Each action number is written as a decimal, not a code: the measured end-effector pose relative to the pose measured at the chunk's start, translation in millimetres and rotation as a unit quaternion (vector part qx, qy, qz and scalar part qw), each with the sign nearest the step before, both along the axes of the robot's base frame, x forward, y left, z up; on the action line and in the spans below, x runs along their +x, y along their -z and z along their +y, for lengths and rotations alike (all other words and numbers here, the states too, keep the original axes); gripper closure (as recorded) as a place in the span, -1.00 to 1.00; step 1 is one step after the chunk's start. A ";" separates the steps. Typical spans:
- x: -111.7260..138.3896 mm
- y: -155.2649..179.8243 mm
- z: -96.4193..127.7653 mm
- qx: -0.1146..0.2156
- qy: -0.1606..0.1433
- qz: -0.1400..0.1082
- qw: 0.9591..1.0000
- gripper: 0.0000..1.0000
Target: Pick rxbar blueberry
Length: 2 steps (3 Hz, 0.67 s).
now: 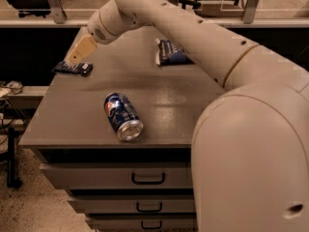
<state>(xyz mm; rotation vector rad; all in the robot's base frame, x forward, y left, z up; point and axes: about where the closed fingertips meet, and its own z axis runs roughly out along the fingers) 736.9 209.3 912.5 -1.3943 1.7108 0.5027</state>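
Observation:
The rxbar blueberry (72,68) is a small flat dark bar lying at the left edge of the grey table (183,100), partly over the edge. My gripper (80,50), with tan tips, hangs just above and slightly right of the bar, at the end of the white arm (159,18) that reaches in from the right. I cannot tell whether it touches the bar. Nothing is lifted.
A blue Pepsi can (123,116) lies on its side near the table's front middle. A puffy blue chip bag (171,52) lies at the back right, partly behind the arm. Drawers (145,178) sit below the tabletop. Chairs stand behind the table.

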 end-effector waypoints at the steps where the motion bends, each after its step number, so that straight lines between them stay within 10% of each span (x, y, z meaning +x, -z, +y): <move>1: 8.0 18.0 3.4 0.014 -0.003 0.016 1.000 -1.00; 2: 14.6 37.6 13.7 0.023 -0.012 0.034 0.999 -1.00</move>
